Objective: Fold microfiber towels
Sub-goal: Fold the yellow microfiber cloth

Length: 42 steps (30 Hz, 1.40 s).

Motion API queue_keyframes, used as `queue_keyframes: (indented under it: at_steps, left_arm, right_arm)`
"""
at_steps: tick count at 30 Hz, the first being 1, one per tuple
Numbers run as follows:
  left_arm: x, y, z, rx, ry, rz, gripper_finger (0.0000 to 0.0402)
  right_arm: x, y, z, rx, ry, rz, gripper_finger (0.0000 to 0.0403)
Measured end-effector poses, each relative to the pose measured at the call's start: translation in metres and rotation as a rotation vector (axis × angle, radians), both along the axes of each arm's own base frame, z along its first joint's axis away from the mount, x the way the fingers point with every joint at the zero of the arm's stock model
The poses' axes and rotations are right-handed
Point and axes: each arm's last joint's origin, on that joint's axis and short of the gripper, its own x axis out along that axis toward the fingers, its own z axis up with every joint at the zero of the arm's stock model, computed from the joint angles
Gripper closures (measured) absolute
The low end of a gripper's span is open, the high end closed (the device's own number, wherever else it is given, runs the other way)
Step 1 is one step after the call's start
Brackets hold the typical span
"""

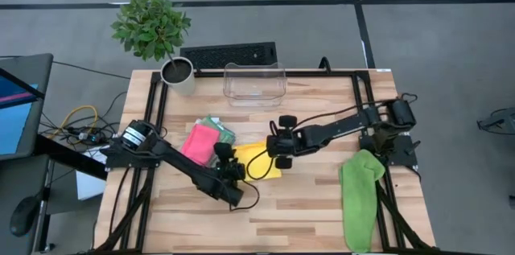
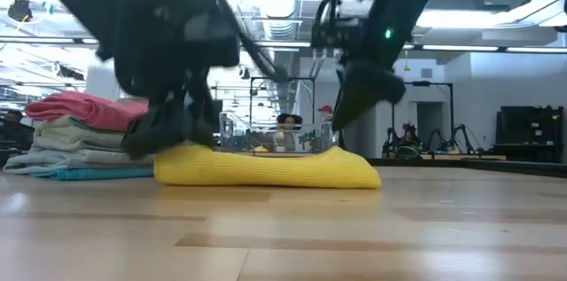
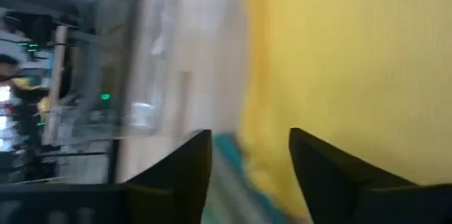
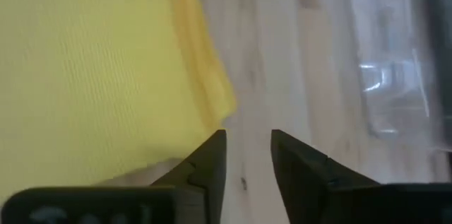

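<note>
Lying near the table's middle: a yellow towel (image 1: 259,161) — folded into a soft, thick pad, bright and finely ribbed, flat on the wooden table (image 1: 306,207).
Yellow towel's neighbours: a stack of folded towels (image 1: 206,138) just beside it on the left arm's side, a pink towel (image 1: 198,141) on top, teal and pale layers showing under it.
Lime green towel (image 1: 360,195): long and loosely laid near the table's right edge, well apart from the rest.
Left gripper (image 1: 226,159): at the yellow towel's edge beside the stack, fingers spread a little, nothing between them.
Right gripper (image 1: 279,149): at the towel's opposite edge, fingers slightly apart — empty, bare wood showing in the gap.
Clear plastic bin (image 1: 255,84): at the far side of the table.
Potted plant (image 1: 153,30): at the far left corner.
</note>
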Motion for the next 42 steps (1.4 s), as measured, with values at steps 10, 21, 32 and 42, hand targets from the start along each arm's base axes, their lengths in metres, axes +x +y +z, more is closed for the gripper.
queue_keyframes:
  at_steps: [10, 21, 32, 42]
  left_arm:
    - [-0.021, -0.001, 0.087, -0.155, -0.394, 0.042, 0.0186]
    - [-0.066, 0.029, 0.041, -0.587, -0.934, -0.048, 0.0268]
    - [-0.037, 0.031, -0.010, -0.671, -0.751, 0.020, 0.0388]
    - [-0.009, 0.030, -0.037, -0.608, -0.531, 0.218, 0.0401]
  right_arm:
    - [-0.029, 0.015, 0.055, 0.137, -0.377, 0.062, 0.0231]
    - [-0.061, 0.022, -0.025, 0.274, -0.908, 0.097, 0.0288]
    - [-0.037, 0.012, -0.102, 0.296, -0.724, -0.049, 0.0319]
    - [-0.049, 0.021, -0.117, 0.368, -0.692, -0.115, 0.0336]
